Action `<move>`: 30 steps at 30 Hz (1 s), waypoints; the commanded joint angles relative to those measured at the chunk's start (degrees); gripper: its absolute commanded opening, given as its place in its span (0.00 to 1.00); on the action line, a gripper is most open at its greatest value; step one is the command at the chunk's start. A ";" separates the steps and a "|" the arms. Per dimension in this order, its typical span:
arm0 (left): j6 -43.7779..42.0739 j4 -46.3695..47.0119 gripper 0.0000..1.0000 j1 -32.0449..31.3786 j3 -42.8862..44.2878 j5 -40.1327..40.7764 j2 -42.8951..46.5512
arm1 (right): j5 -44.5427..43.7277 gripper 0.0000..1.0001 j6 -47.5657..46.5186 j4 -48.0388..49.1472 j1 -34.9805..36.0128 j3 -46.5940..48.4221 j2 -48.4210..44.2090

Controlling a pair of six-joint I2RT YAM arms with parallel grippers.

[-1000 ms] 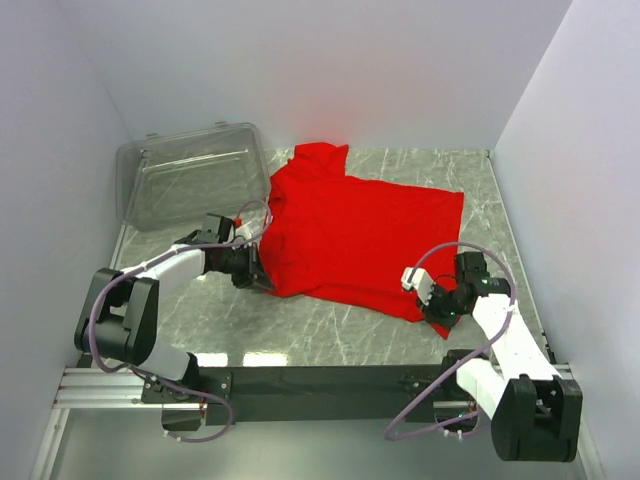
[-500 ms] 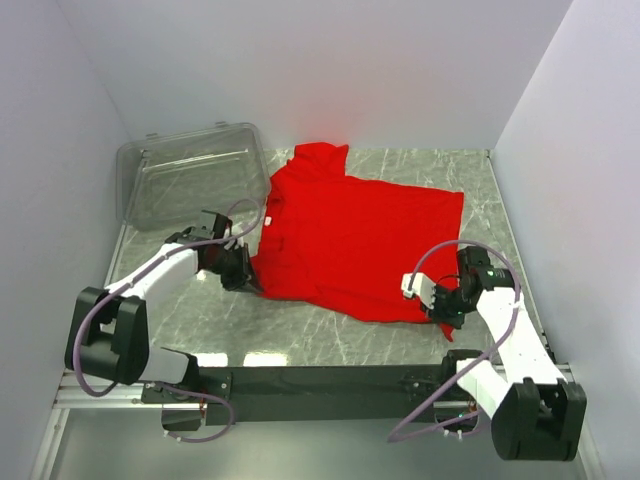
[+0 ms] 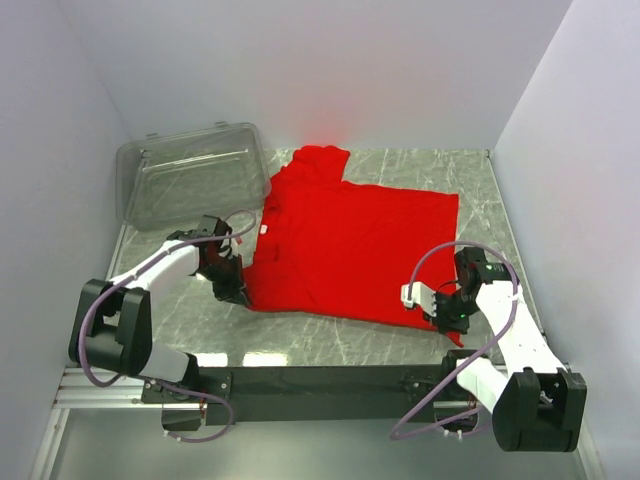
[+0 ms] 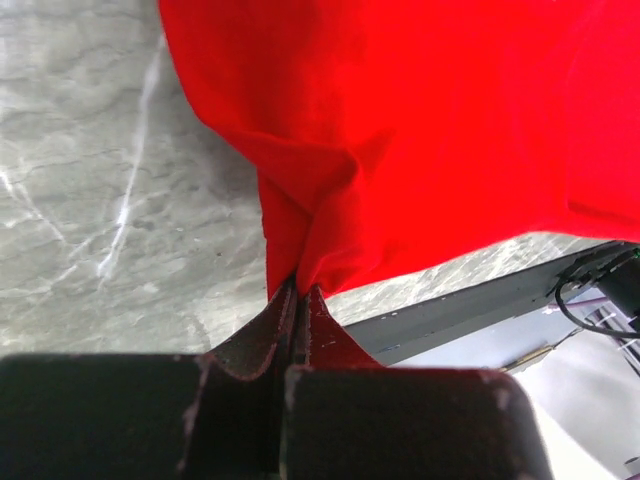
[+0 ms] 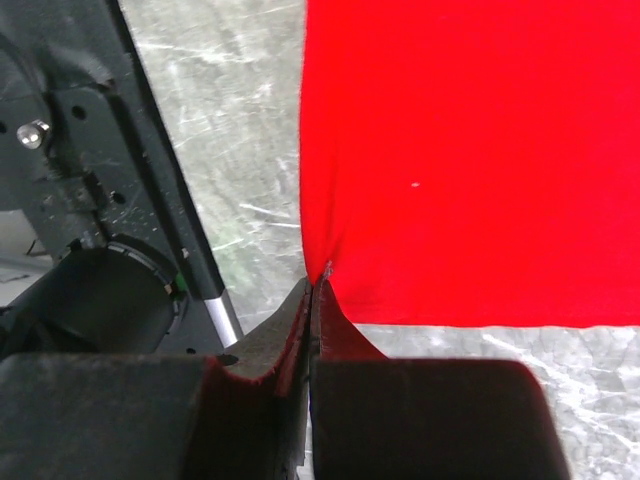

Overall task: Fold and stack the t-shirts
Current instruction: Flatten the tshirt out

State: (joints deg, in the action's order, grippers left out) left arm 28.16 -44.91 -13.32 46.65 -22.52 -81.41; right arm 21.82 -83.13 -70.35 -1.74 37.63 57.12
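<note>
Your left claw (image 4: 298, 287) is clamped on the t-shirt's (image 3: 350, 240) lower-left corner and your right claw (image 5: 315, 280) on its lower-right. It lies spread mid-surface (image 3: 330, 335), stretching from both claws toward the frame's top.

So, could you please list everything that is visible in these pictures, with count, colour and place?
t-shirt: one, bright red, spread over the middle of the table, its two near corners pinched
bin: one, clear plastic, far left corner
table: one, grey marble pattern, under everything
beam: one, black, along the near edge
cables: two, pale lilac, one looped along each arm
left arm: one, white and black, near left
right arm: one, white and black, near right
left claw: one, black, shut on the t-shirt's near left corner
right claw: one, black, shut on the t-shirt's near right corner
</note>
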 commanded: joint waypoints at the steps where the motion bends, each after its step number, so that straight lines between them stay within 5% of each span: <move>1: -0.12 -3.25 0.01 0.49 0.90 1.26 -1.47 | -1.87 0.00 -2.82 -4.18 0.33 1.14 -0.17; 5: -1.27 -3.70 0.01 0.40 -1.03 -0.50 -1.47 | -1.70 0.01 -2.30 -4.01 0.33 1.66 1.59; 9: -0.74 -2.03 0.03 0.40 -0.78 -1.82 -2.27 | -1.26 0.13 -1.25 -2.52 0.77 2.71 3.96; 13: -0.04 -0.01 0.16 0.31 0.01 -1.91 -1.04 | -0.03 0.43 0.59 -1.90 0.68 4.29 4.32; 18: -0.65 1.04 0.42 0.31 1.16 -1.29 2.39 | 9.00 0.56 6.47 0.81 -1.42 12.19 2.82; 22: -0.65 1.93 0.48 0.40 0.55 -1.65 4.50 | 5.80 0.56 37.84 24.76 -1.95 13.01 3.25; 25: -0.57 2.10 0.51 0.31 0.28 -1.91 5.29 | 8.30 0.55 45.16 31.50 -2.30 15.44 6.23; 27: -0.48 1.93 0.53 0.31 0.54 -1.91 7.13 | 11.73 0.55 41.67 25.05 -2.22 16.86 7.38; 30: 0.31 0.26 0.56 0.40 1.07 -1.21 9.51 | 13.87 0.54 14.83 8.49 -1.43 16.70 8.53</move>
State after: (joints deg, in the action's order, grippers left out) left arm 28.16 -44.03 -13.08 46.00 -23.62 -75.22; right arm 31.66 -53.74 -50.92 -3.66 53.52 65.54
